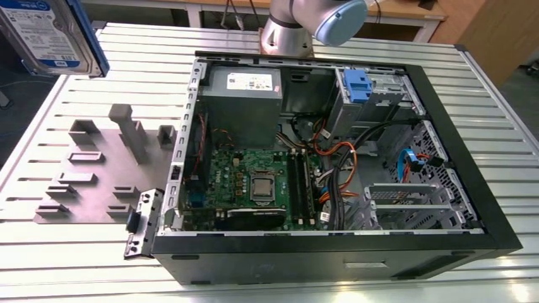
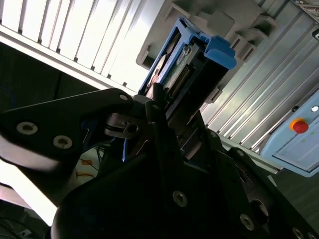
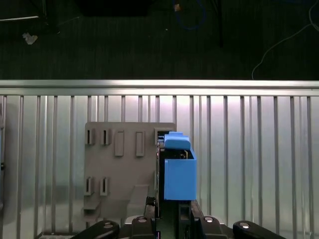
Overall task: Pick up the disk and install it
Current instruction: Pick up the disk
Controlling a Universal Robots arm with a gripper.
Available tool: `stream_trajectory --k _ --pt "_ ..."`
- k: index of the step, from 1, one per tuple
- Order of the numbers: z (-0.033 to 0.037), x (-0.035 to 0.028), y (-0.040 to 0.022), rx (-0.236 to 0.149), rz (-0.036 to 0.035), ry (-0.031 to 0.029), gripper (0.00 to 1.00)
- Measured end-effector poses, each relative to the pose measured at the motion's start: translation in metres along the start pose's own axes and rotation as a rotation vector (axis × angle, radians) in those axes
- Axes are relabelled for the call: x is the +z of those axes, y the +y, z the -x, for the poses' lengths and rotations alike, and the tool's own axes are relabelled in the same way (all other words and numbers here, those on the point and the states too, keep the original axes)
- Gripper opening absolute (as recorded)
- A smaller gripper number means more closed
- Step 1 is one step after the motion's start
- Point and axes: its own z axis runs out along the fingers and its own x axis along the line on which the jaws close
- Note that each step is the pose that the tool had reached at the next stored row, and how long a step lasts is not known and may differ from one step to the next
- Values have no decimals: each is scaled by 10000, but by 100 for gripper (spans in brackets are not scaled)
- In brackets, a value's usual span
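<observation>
Disk (image 3: 178,172) sits clamped in your tool (image 3: 172,219), long axis sticking straight out from it, up over the grey plate (image 3: 119,169), beside the open case (image 1: 337,158).

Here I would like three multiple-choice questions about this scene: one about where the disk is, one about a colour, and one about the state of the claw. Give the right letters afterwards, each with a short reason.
1. Where is the disk?
A. Held up in the air, outside the computer case
B. Installed inside that case
C. Lying on the floor

2. What colour is the disk's carrier frame?
A. Red
B. Yellow
C. Blue

3. How is the claw?
A. Open and empty
B. Shut on the disk
C. Shut on a screwdriver

Answers:
1 A: the exterior view shows it raised, on that view's left of the case.
2 C: bright blue plastic frames the disk in both wrist views.
3 B: the disk juts out of the claw's grip in both wrist views.
</observation>
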Motion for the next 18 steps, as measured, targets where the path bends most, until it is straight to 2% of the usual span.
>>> stream_trajectory --k 2,11,18 --pt "0 -16 0 0 0 0 35" --pt "1 -18 -2 0 1 1 35" --pt "1 -18 -54 0 -1 0 35"
